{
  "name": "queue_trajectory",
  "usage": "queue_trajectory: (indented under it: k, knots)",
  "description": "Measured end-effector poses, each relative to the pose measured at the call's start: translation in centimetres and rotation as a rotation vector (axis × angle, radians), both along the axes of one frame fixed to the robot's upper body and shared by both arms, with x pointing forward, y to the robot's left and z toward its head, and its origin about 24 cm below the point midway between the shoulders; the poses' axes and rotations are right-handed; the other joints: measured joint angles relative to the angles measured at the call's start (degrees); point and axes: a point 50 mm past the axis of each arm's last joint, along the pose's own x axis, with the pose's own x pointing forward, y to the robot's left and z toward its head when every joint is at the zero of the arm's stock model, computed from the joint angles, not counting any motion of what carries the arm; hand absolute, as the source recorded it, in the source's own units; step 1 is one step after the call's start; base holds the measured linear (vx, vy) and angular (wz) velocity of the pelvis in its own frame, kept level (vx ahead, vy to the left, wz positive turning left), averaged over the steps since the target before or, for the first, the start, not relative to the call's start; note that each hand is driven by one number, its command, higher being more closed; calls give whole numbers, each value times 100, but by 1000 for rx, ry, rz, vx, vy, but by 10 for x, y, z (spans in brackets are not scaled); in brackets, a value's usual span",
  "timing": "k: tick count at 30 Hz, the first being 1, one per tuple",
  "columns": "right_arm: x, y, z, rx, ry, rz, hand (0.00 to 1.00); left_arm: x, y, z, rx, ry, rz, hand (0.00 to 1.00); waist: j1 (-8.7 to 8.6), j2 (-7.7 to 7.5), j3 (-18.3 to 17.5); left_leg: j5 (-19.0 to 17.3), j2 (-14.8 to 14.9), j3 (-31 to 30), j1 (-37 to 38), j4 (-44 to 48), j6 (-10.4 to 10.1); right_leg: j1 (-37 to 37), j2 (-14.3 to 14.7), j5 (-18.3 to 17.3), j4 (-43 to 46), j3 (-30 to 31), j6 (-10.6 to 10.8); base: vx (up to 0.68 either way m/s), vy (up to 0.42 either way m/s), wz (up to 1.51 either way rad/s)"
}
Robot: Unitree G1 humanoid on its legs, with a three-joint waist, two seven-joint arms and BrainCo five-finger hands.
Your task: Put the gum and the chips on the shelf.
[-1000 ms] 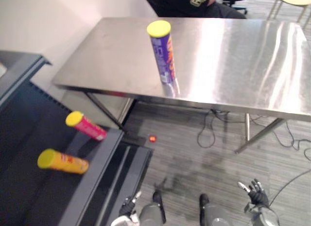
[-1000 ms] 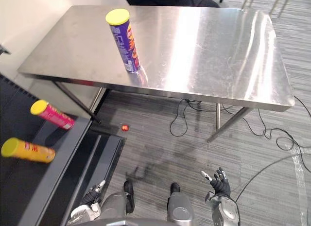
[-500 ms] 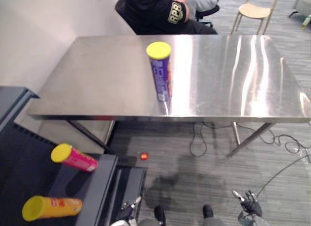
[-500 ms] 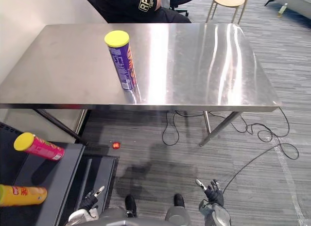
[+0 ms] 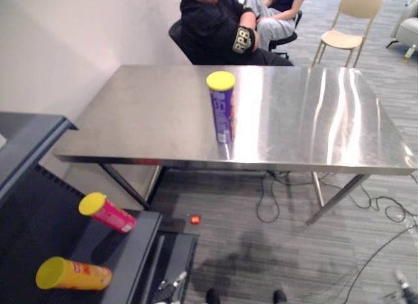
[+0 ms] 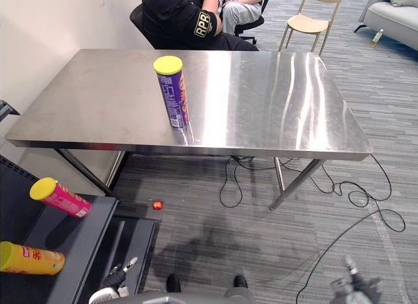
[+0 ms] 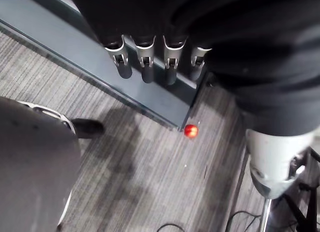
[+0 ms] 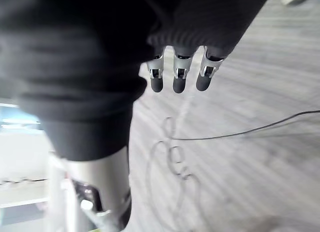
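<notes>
The left hand [image 7: 146,60] hangs low at the bottom edge of the eye views, left of centre. Its fingers are straight and relaxed, and it holds nothing. In its wrist view the fingertips hang over the edge of the dark shelf [image 5: 29,212] and the grey carpet. The right hand [image 8: 179,75] shows at the lower right corner of the eye views. Its fingers are also loose and empty, above bare carpet.

A purple can [image 5: 223,111] with a yellow lid stands upright in the upper middle of the frame. It is on the steel table [image 5: 313,121], a little left of the table's centre and well apart from both hands.

The shelf takes up the lower left of the frame. Two cans stand upright on it, each with a yellow lid facing up. The pink can [image 5: 108,212] is the higher of the two. The yellow can [image 5: 73,275] stands below it, near the bottom edge, and the two do not touch.

A small red thing [image 5: 194,219] lies on the carpet just right of the shelf, under the table's near edge.

At the top of the frame a person [image 5: 215,29] in black sits behind the table. A pale chair [image 5: 349,19] stands at the upper right.
</notes>
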Motion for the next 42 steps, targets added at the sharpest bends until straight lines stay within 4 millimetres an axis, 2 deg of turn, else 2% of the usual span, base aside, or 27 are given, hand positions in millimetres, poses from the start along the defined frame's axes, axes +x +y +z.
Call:
queue_trajectory:
  k: [1,3,4,7,8,11,19,24,25,28,33,35,42]
  knots:
    - [7,-6,14,-51,-35,4,0,0,0,0,1,1,0,0,3,2,-5,-2,6,39,1,0,-4,-8,3,0,0,8,0,-35,-14,-10]
    - [37,-14,69,-240,-194,16,0,-1,1,0,6,3,-5,0,4,2,-7,-6,37,75,-3,-1,-27,-34,33,0,-9,31,0,-26,-24,-10]
    - [42,-14,81,-290,-221,23,0,-1,1,0,7,1,-5,0,-2,-12,-17,-3,48,95,-2,-4,-35,-43,41,2,-11,39,1,-13,-38,-11]
    - [75,1,144,-518,-373,89,0,-2,2,1,11,-1,-15,0,15,-75,-94,9,124,203,-24,-4,-51,-132,127,55,-12,158,82,25,-50,-22]
    - [80,9,160,-584,-416,115,0,-2,1,1,10,6,-22,0,11,-93,-121,2,140,200,-32,-3,-59,-131,143,89,-34,159,96,58,-50,-11]
    - [90,25,179,-654,-471,189,0,-2,1,1,10,6,-25,0,-29,-127,-171,0,164,160,-112,10,-61,-139,166,142,-86,110,119,46,-41,3]
    - [123,66,193,-724,-526,462,0,2,1,2,12,-6,-40,0,-40,-184,-201,107,126,-301,-337,26,-13,-131,124,228,-106,-373,102,-26,-22,26]
    - [158,103,198,-708,-575,653,0,7,0,3,14,-14,-93,0,22,-168,-169,197,27,-556,-432,26,-21,-116,71,225,-99,-604,102,-86,15,25]
    - [166,114,197,-698,-580,704,0,10,-1,4,17,-19,-109,0,85,-153,-157,224,15,-611,-470,15,-26,-121,57,220,-95,-675,102,-109,14,22]
    - [173,122,200,-695,-600,748,0,17,-3,6,21,-44,-133,0,172,-119,-23,285,-25,-803,-549,-1,-39,-115,15,171,-84,-859,38,-75,19,27]
    - [186,134,201,-650,-632,795,0,20,1,8,35,-53,-146,0,193,-114,69,354,-38,-1045,-708,9,-18,-125,-7,182,-100,-1069,59,-16,12,26]
    - [195,142,201,-623,-639,826,0,22,5,10,48,-57,-149,0,274,-127,138,374,-38,-1079,-716,26,5,-118,2,207,-97,-1092,96,39,7,9]
    - [217,165,200,-567,-640,894,0,15,13,8,69,-22,-151,0,469,-127,309,397,-70,-1226,-798,29,36,-100,25,208,-118,-1224,96,35,5,8]
